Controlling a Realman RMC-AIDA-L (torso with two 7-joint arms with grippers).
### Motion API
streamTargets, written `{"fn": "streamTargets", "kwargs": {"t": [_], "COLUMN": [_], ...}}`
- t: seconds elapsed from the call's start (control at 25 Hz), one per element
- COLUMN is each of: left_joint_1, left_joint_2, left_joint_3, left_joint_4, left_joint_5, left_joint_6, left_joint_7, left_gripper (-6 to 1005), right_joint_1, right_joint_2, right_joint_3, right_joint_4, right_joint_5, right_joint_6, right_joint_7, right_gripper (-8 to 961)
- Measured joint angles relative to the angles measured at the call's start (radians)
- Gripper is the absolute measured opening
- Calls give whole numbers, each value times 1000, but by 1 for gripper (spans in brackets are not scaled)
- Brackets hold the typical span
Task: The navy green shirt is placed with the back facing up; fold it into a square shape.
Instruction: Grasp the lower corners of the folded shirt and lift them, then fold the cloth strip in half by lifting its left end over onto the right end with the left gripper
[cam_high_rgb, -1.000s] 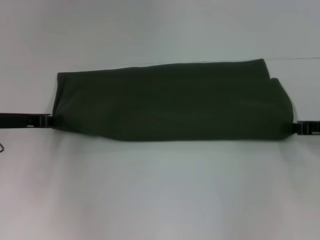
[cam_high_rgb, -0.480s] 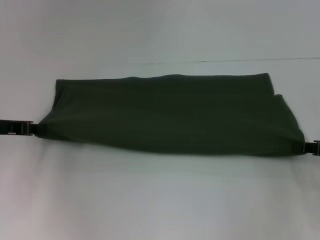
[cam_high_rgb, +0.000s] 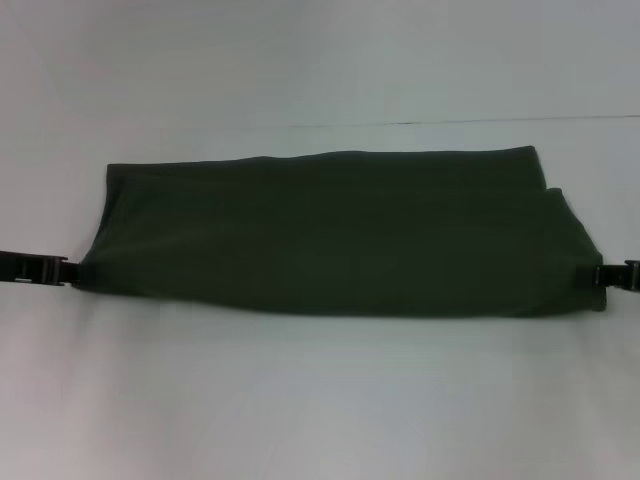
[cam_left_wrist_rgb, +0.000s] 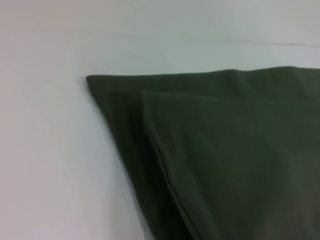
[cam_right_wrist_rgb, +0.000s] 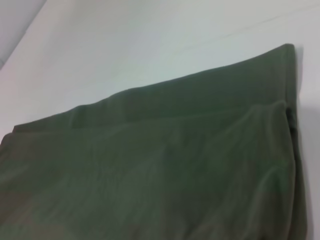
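Head view is showing the left gripper clamping the navy green shirt at its left corner, the right gripper clamping its right; both are just starting to open, letting go of the folded shirt on the table.

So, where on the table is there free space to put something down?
The table is bare between the navy green shirt and its near edge, and also beyond the shirt's far edge. It is crowded at the shirt's two ends, where the left pincer and right pincer meet the cloth.
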Motion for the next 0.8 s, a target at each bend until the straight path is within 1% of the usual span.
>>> {"fn": "streamTargets", "kwargs": {"t": [0.28,0.4,0.44,0.48,0.56,0.68,0.8], "left_joint_1": [6,5,-1,-1,-8,-15,-22], "left_joint_2": [2,10,18,18,25,33,35], "left_joint_3": [8,-3,-18,-18,-31,-43,-44], "left_joint_4": [33,49,56,56,61,63,48], "left_joint_5": [16,10,1,1,-10,-46,-111], "left_joint_6": [8,9,16,16,24,30,31], "left_joint_7": [19,25,27,27,25,22,21], "left_gripper": [114,299,361,395,464,567,657], "right_joint_1": [25,34,39,44,54,63,72], "right_joint_2": [-13,-17,-20,-23,-24,-18,-15], "right_joint_3": [-1,5,10,16,30,43,44], "right_joint_4": [7,2,0,-2,-15,-46,-50], "right_joint_5": [-2,0,1,1,2,45,175], "right_joint_6": [-5,5,12,22,50,111,140], "right_joint_7": [28,28,27,26,22,-22,-136], "right_gripper": [322,419,451,483,582,730,753]}}
